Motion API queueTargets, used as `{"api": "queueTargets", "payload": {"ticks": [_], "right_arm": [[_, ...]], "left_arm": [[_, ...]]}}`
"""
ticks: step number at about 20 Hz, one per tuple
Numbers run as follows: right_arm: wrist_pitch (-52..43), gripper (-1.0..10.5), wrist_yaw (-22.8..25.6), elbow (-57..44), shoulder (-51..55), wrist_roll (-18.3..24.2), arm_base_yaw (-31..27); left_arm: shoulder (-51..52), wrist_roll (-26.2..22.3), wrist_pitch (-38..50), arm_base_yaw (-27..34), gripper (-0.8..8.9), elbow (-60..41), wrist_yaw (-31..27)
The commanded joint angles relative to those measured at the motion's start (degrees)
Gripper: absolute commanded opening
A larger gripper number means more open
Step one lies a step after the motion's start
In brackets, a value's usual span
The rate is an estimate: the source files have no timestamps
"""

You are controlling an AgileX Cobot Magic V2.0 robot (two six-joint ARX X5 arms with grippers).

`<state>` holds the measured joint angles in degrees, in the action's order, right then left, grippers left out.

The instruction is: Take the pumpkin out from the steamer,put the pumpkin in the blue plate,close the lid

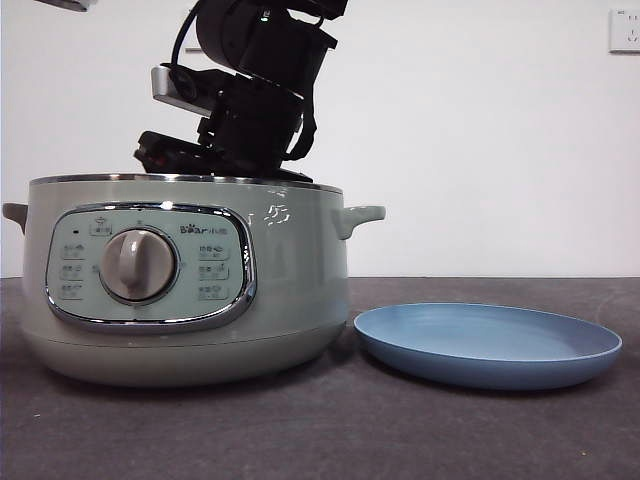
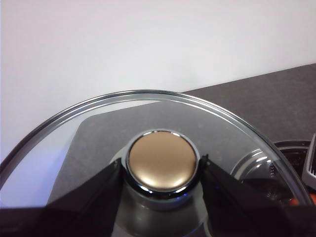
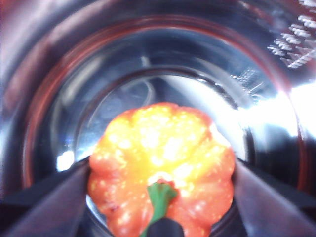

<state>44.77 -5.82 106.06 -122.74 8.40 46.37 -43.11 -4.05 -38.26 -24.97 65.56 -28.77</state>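
Note:
The steamer [image 1: 290, 280] stands open at the left of the front view, with a dark arm reaching down into it from above. Inside its shiny bowl, the orange pumpkin [image 3: 163, 143] with its green stem sits between the jaws of my right gripper [image 3: 162, 173], which are still wide open. My left gripper [image 2: 162, 170] is shut on the knob [image 2: 162, 160] of the glass lid [image 2: 98, 128] and holds it up beside the pot. The blue plate [image 1: 487, 345] lies bare on the table just right of the steamer.
The dark table surface [image 1: 330, 440] runs in front of the pot and plate. A white wall stands behind, with a socket [image 1: 625, 30] at the top right. Part of the steamer's rim [image 2: 291, 153] shows under the lid's edge.

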Motion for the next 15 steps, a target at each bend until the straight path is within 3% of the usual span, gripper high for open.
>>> {"api": "queueTargets", "payload": {"ticks": [1,6,11,15], "right_arm": [[-0.17,-0.1,0.24,-0.02,-0.44,-0.22,0.26],[3.65,-0.1,0.24,-0.02,6.71,-1.44,0.52],[16.83,-0.1,0.96,-0.02,20.15,-1.51,-2.47],[27.67,-0.1,12.50,-0.17,27.15,-7.96,-8.24]], "left_arm": [[0.68,-0.68,2.08,-0.09,-0.05,0.57,-0.17],[0.55,-0.66,2.32,-0.11,-0.05,0.55,0.63],[-0.37,-0.63,3.52,-0.11,-0.05,0.55,1.33],[-0.35,-0.63,4.15,-0.11,-0.05,0.55,3.52]]}}
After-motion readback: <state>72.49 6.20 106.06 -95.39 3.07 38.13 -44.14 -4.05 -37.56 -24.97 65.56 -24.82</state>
